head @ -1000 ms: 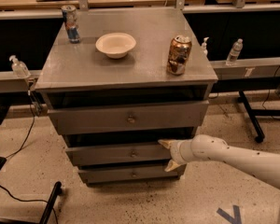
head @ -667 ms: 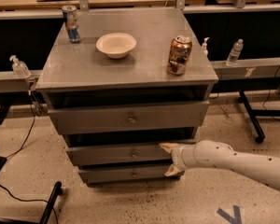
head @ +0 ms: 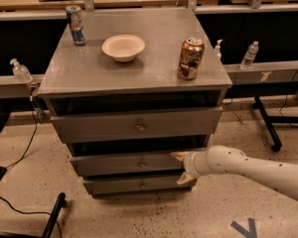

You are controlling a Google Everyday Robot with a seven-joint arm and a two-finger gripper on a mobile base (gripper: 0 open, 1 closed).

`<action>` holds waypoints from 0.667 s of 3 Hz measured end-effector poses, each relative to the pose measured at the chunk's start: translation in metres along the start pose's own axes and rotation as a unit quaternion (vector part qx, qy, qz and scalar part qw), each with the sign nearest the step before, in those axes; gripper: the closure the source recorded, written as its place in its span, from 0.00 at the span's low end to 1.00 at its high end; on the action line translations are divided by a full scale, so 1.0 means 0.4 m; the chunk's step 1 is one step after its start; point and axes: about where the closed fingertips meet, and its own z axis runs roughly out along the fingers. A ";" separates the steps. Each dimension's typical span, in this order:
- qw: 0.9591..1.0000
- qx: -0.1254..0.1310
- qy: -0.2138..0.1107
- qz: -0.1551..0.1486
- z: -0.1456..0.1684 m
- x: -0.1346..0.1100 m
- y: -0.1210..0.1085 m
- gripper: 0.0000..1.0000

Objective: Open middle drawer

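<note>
The grey metal cabinet has three drawers stacked. The middle drawer point(head: 119, 164) is a long flat front with a small round knob point(head: 141, 163) at its centre. My gripper point(head: 181, 167) is on a white arm that comes in from the lower right. It sits at the right end of the middle drawer's front, to the right of the knob. Its two tan fingers are spread one above the other, open and holding nothing. One fingertip point(head: 177, 155) is at the drawer's top edge and the other is in front of the bottom drawer.
The top drawer point(head: 136, 125) is above and the bottom drawer point(head: 139, 184) below. On the cabinet top point(head: 89, 71) stand a white bowl point(head: 123, 47), a brown can point(head: 190, 58) and a blue can point(head: 75, 25). A chair base point(head: 54, 214) is on the floor at the lower left.
The gripper has shifted slightly and stays at the right end of the middle drawer front. The drawer has not visibly moved.
</note>
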 end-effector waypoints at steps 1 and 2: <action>1.000 -0.004 -0.011 -0.014 0.036 0.018 -0.026 0.34; 0.999 0.001 -0.027 -0.035 0.062 0.016 -0.066 0.34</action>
